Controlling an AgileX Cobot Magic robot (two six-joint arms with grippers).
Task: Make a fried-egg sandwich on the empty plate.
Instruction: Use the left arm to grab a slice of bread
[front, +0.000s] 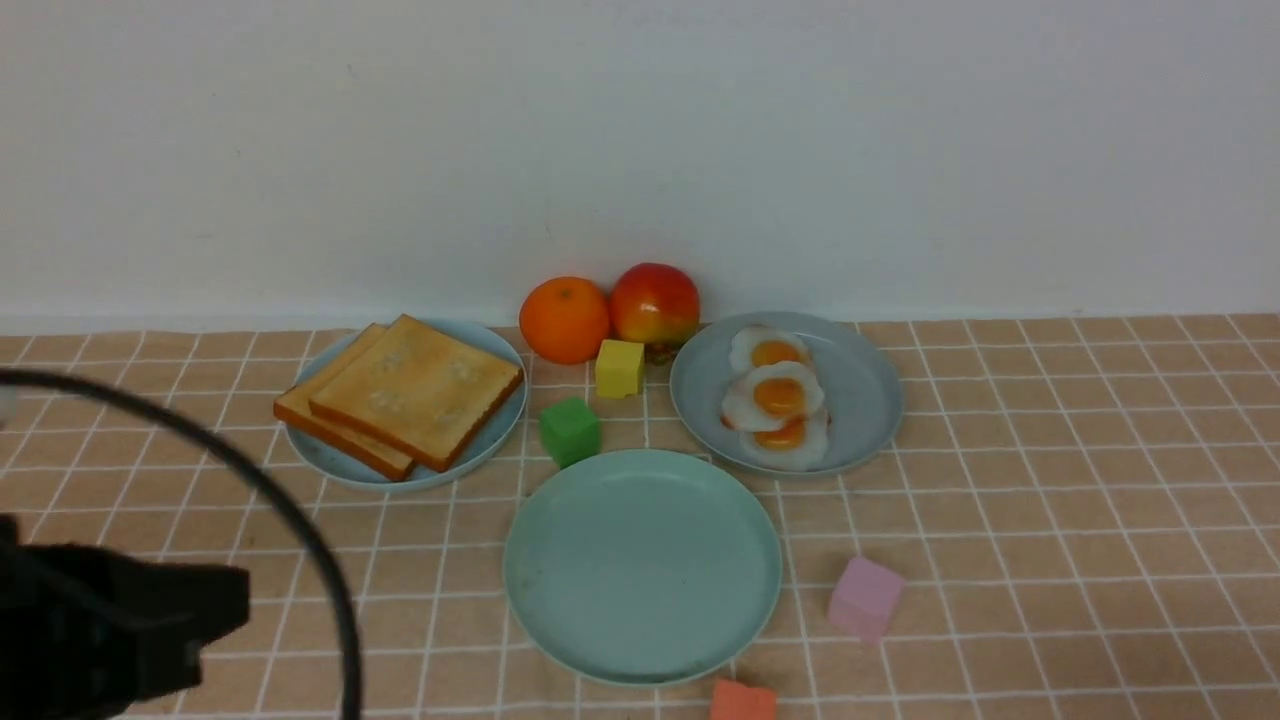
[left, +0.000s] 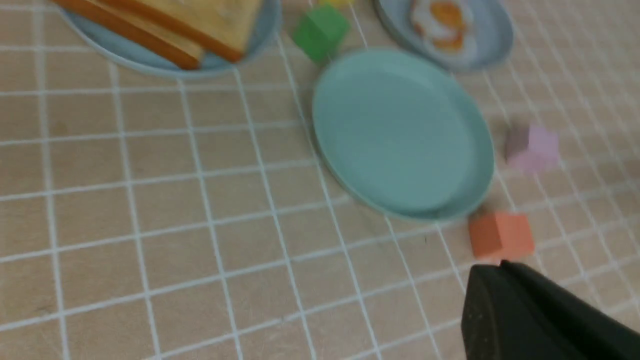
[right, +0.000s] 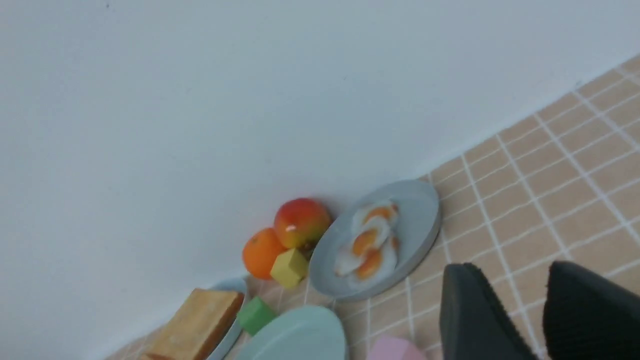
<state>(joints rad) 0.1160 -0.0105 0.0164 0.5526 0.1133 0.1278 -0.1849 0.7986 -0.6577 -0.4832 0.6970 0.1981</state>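
Two golden-brown toast slices (front: 415, 390) lie stacked on a light blue plate (front: 330, 455) at the back left. Three white fried eggs (front: 775, 395) with orange yolks lie on a grey-blue plate (front: 860, 390) at the back right. The mint-green plate (front: 640, 565) sits empty in the front middle. My left gripper (left: 500, 267) is shut and empty, hovering over the cloth near the left front, short of the mint-green plate (left: 400, 135). My right gripper (right: 515, 267) is open and empty, raised to the right of the egg plate (right: 420, 215); it is out of the front view.
An orange (front: 565, 320) and a red apple (front: 655, 303) stand by the wall. A yellow cube (front: 620, 368) and a green cube (front: 570, 430) lie between the back plates. A pink cube (front: 865, 597) and an orange-red cube (front: 743, 700) lie by the mint-green plate. A black cable (front: 290, 520) arcs over the left.
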